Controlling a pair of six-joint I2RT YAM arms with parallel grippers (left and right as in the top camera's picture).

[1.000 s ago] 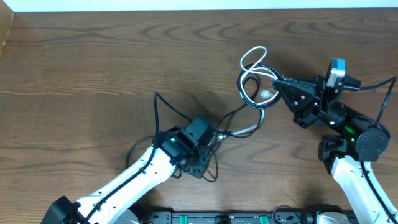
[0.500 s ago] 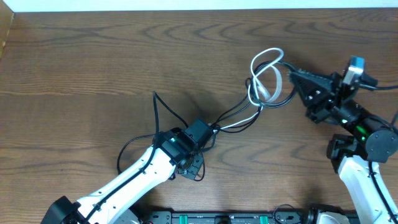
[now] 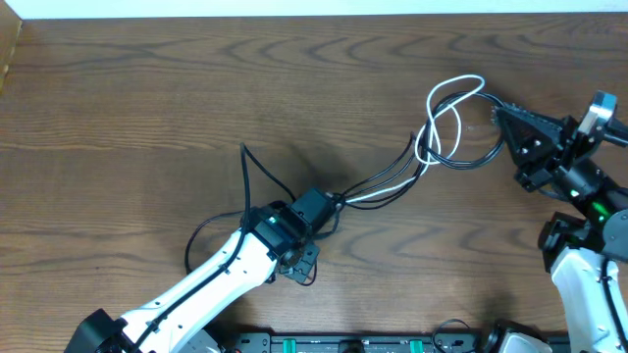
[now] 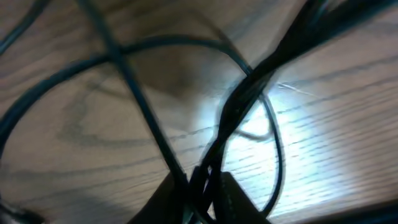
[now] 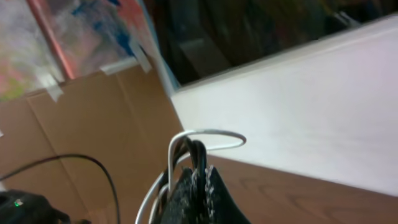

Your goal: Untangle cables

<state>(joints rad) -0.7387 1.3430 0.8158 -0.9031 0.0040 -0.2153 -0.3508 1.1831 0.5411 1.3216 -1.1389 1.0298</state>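
The cables (image 3: 446, 123) are thin black cords and one white one, looped together at the right. Several strands (image 3: 383, 186) stretch from the loops back to my left gripper (image 3: 329, 206). In the left wrist view that gripper (image 4: 202, 186) is shut on the black cords (image 4: 249, 93), which run up between its fingers (image 4: 233, 196). My right gripper (image 3: 496, 110) grips the loops from the right. In the right wrist view it (image 5: 200, 171) is shut on black strands, with the white cable (image 5: 211, 134) arching just over its tips. A loose black cord (image 3: 250, 172) trails left of the left gripper.
A cardboard box edge (image 3: 8, 49) shows at the table's far left corner. A white edge (image 3: 294, 8) runs along the back of the wooden table (image 3: 147, 98). A black rail (image 3: 343, 343) lies along the front, between the arm bases.
My right gripper has moved right and slightly back with the loops, drawing the strands out straighter. My left gripper's jaws have closed on the cords and stayed in place.
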